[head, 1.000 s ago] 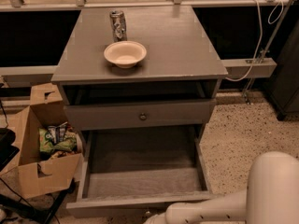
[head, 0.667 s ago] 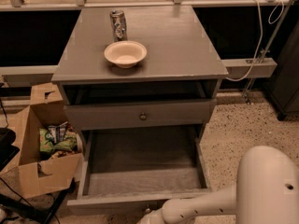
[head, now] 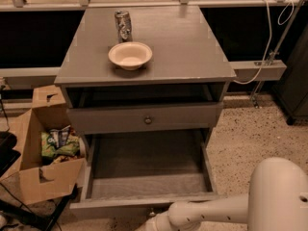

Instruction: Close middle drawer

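Note:
The middle drawer [head: 147,165] is pulled far out of the grey cabinet. Its deep box is empty and its low front [head: 120,208] lies near the bottom of the view. My white arm [head: 216,211] reaches in from the lower right. The gripper [head: 150,222] sits at the bottom edge, right against the outside of the drawer front near its middle, and is mostly cut off by the frame. The drawer's knob is hidden there.
The top drawer [head: 147,120], with a round knob, stands slightly open above. A cream bowl [head: 130,55] and a can [head: 123,25] sit on the cabinet top. An open cardboard box [head: 41,153] with snack bags stands on the floor to the left. A dark cabinet [head: 296,81] stands at right.
The arm's end has crept slightly left along the drawer front. The drawer stands open slightly less far than before.

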`<state>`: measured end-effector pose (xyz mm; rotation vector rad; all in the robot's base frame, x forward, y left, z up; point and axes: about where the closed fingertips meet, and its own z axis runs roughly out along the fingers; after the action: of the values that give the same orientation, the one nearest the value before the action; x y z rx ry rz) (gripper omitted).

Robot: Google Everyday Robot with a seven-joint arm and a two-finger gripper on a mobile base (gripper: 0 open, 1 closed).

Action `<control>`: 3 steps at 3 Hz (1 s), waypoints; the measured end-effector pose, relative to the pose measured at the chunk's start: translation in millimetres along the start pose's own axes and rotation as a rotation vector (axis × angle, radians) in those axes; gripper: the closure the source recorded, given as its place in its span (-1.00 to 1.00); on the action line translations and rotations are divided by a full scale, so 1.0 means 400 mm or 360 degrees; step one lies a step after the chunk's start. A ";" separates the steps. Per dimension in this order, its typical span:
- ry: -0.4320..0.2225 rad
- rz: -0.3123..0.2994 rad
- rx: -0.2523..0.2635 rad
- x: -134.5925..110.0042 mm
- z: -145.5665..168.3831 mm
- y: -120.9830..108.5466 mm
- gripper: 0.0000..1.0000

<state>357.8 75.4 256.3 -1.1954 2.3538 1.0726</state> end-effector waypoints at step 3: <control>-0.0004 -0.0048 0.0001 -0.029 -0.004 -0.033 1.00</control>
<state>375.4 75.5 257.3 -1.2251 2.3265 1.0623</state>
